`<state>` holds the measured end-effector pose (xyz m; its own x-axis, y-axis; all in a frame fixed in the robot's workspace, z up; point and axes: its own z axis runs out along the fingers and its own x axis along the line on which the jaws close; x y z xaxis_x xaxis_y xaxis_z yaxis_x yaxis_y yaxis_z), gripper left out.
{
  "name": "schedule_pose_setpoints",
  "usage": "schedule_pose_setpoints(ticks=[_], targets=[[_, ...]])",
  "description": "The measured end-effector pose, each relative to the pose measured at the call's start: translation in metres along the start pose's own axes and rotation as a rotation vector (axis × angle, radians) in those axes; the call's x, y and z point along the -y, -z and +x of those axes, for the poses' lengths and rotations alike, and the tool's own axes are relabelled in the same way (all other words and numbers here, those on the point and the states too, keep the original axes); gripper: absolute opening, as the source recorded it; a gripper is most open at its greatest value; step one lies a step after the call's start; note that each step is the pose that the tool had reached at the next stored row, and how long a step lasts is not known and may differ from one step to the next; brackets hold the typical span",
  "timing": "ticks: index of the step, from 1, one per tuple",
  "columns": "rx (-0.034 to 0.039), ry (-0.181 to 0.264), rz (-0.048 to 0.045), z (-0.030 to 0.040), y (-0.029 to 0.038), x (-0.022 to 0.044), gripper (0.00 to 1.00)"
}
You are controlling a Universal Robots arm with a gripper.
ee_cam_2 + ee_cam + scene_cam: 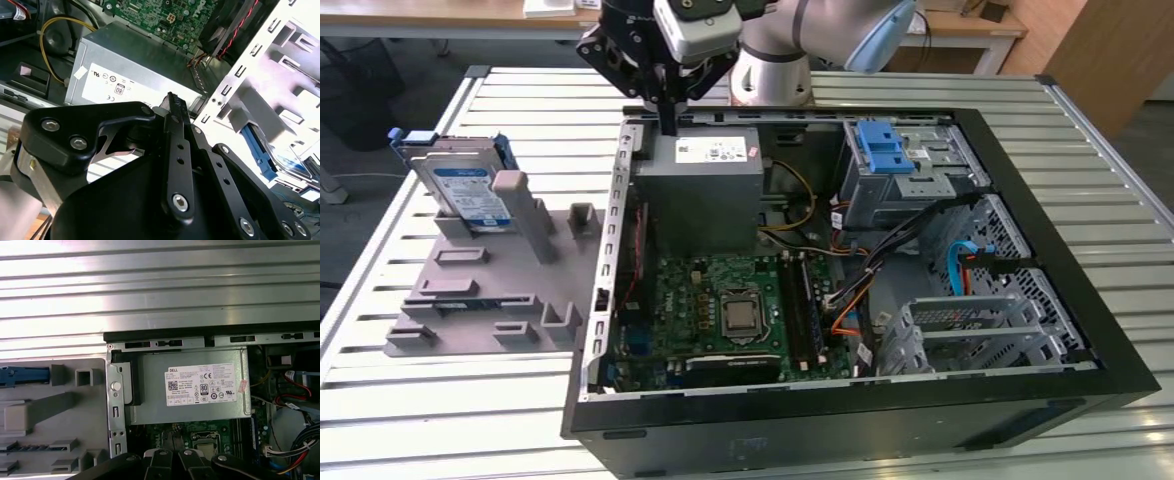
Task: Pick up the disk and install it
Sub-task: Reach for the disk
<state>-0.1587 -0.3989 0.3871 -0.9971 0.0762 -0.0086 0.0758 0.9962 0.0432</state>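
The disk, a silver drive with a white-and-blue label in a blue carrier, stands upright on the grey fixture at the exterior view's left, outside the computer case. Its blue carrier edge shows in the first wrist view. My gripper hangs over the case's back corner, just above the grey power supply box, well apart from the disk. Its black fingers are pressed together with nothing between them, and both wrist views show the gripper beside the power supply's white sticker.
The open computer case lies on a slatted metal table. Inside are a green motherboard, loose cables, a drive cage with a bright-blue latch at the back, and a metal bracket near the front.
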Motion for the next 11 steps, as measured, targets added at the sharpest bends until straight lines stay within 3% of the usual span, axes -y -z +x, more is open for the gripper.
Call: schedule_pose_setpoints(ticks=[11], targets=[[0.0, 0.0, 0.0, 0.0034, -0.0002, 0.0003, 0.11]])
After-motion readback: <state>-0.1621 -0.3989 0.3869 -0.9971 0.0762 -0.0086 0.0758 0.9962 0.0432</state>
